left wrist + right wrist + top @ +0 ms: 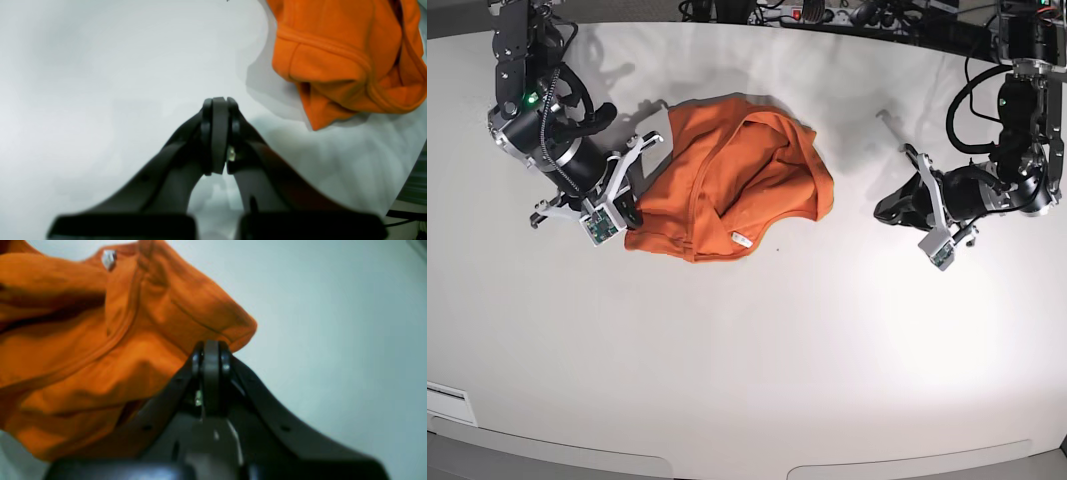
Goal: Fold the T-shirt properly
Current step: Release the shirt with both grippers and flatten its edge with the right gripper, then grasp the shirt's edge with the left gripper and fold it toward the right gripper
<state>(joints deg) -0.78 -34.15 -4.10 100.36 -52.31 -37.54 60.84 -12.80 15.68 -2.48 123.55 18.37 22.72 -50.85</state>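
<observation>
On the white tabletop (747,340), a little left of the middle of the base view, the orange T-shirt (727,180) is seen lying crumpled in a loose heap, its small white tag (739,239) exposed at the near edge. The right hand (627,212) is placed at the shirt's left edge, its jaws pressed together, the tips against the cloth; whether fabric is pinched cannot be told. The left hand (889,208) is held well apart to the right, closed on nothing, over bare tabletop.
</observation>
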